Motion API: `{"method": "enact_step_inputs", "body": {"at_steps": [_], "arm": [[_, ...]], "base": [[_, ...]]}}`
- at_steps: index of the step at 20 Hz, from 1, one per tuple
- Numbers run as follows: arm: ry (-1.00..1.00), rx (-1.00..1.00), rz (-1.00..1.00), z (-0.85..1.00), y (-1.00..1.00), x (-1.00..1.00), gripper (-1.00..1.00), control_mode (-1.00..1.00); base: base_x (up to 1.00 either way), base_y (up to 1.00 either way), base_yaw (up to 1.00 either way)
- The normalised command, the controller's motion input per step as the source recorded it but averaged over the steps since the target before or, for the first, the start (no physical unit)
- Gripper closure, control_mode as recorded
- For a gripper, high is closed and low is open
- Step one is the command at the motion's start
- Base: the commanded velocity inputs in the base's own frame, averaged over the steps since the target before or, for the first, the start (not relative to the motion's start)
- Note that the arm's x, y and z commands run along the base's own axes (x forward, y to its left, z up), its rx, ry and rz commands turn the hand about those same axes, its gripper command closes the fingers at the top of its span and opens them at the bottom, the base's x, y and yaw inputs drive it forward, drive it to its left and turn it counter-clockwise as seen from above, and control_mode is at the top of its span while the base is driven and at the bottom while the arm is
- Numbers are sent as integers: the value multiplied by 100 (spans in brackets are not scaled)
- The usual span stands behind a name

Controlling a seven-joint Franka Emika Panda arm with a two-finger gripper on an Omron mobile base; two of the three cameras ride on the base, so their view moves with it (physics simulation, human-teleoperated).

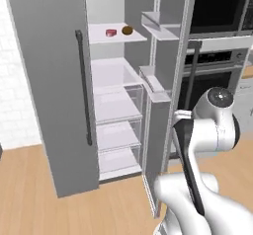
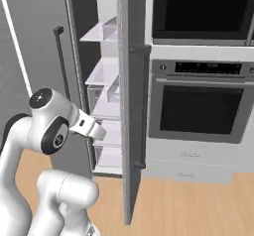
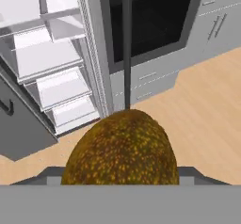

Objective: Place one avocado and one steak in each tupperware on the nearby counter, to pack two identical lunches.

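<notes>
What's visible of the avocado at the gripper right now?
In the hand view the avocado sits large at the bottom centre, right in front of the camera: egg-shaped, dark brown skin speckled yellow-orange, rough and matte. Its lower part is cut off at the bottom edge, and the fingertips can be made out on both sides, so it is held between them. Wooden floor, fridge shelves and oven lie behind it.

The open fridge door (image 1: 160, 130) stands edge-on between the shelves (image 1: 116, 108) and the wall oven (image 2: 201, 101) (its bar handle (image 2: 145, 106) juts outward). The shelf bays lie open from the front, and bare wooden floor (image 3: 207, 110) spreads before the oven.
</notes>
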Motion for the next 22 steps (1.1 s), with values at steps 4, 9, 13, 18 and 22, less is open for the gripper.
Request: {"method": "enact_step_inputs", "body": {"at_steps": [4,9,13,18,22], "arm": [[0,0,0,0,0,0,100,100],[0,0,0,0,0,0,100,100],[0,0,0,0,0,0,100,100],[0,0,0,0,0,0,100,100],[0,0,0,0,0,0,100,100]], "base": [[-8,-96,-67],[78,-100,-40],[100,-89,-6],[100,-92,6],[100,-100,8]]}}
